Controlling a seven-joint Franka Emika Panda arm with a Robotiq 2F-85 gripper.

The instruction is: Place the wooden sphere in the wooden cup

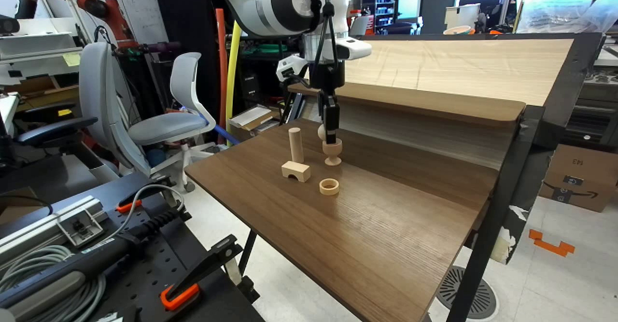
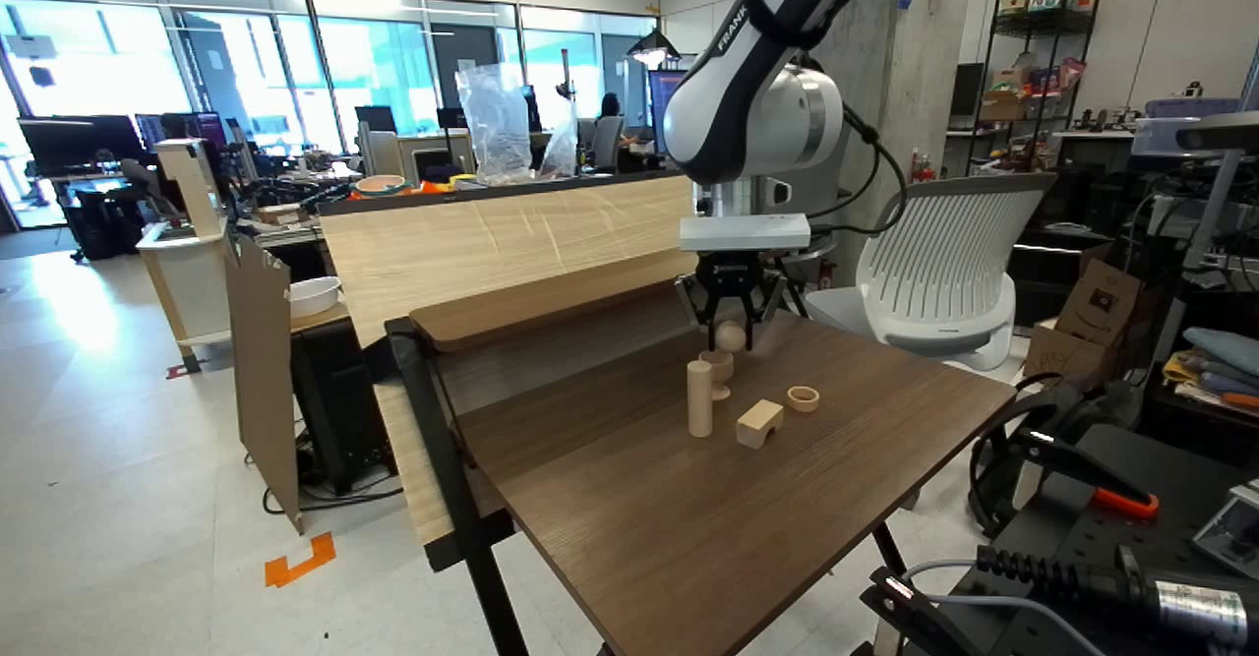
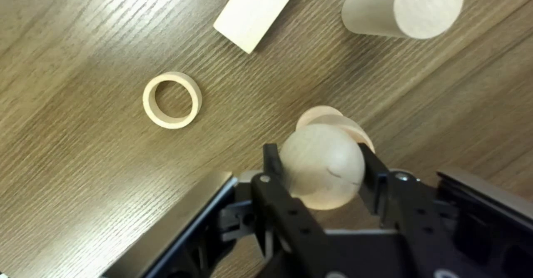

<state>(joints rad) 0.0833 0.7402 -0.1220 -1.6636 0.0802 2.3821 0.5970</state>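
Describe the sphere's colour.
Wooden sphere: pale tan with thin dark marks, clearest in the wrist view.

In both exterior views I see far windows (image 2: 108, 56) burnt out to white, and the surface (image 1: 400, 160) lies in shade beneath the shelf (image 1: 425, 100). My wrist view is bright: the surface's grain reads crisply, white glare streaks its left side, and my gripper (image 3: 318, 155), close up, looks dark and soft, slightly out of focus.

Sphere (image 2: 730, 335) is held in gripper (image 2: 730, 344) above cup (image 2: 722, 369) level; block (image 2: 755, 425) flanked by cylinder (image 2: 699, 400) left, ring (image 2: 805, 406) right in an exterior view.
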